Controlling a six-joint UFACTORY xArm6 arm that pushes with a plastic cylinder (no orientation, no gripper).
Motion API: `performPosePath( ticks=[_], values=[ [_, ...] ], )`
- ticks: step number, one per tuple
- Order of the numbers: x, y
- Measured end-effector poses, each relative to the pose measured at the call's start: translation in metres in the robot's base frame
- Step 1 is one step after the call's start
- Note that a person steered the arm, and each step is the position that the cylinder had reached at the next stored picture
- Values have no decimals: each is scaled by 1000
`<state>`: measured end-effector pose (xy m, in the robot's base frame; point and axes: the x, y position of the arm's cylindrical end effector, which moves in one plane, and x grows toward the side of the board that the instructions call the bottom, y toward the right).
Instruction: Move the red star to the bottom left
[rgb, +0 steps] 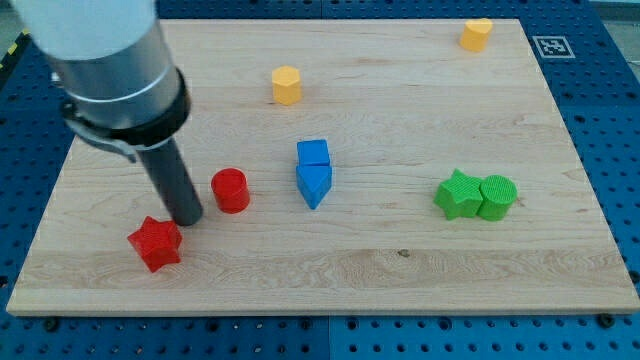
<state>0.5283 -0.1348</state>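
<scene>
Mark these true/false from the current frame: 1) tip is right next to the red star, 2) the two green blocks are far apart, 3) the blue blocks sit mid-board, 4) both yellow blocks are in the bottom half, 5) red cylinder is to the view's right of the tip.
1) True. My tip sits just above and to the right of the red star, close to its upper edge.
2) False. The green star and green cylinder sit side by side, apparently touching.
3) True. The blue cube and blue wedge are stacked near the centre of the board.
4) False. The yellow hexagonal block and the yellow block at top right are both in the view's top half.
5) True. The red cylinder stands just right of my tip.
</scene>
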Motion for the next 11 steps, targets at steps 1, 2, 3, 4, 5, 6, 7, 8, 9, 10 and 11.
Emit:
performPosePath(
  ticks=[1, 2, 3, 4, 5, 6, 7, 8, 9, 10, 11],
  values=[
    [2, 29],
    [32, 31],
    [42, 31],
    [42, 30],
    [42, 16],
    [42, -3],
    [42, -30],
    [42, -49],
    [42, -50],
    [36, -34],
    [13, -32]
  ],
)
